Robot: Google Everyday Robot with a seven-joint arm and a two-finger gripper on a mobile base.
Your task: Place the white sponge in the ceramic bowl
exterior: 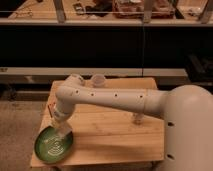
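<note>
The ceramic bowl [50,146], a wide shallow green dish with pale rings, sits at the table's front left corner. My gripper [60,129] hangs down from the white arm over the bowl's far rim. It is opening to let go of the white sponge [63,132], a small pale pad that shows at its tip just above the dish. The arm hides little of the gripper.
A white cup [98,80] stands at the back of the wooden table [115,137]. A dark packet [50,107] peeks out at the left edge behind the arm. A small pale object [137,119] stands under the arm at mid table. The robot's white body [187,130] fills the right.
</note>
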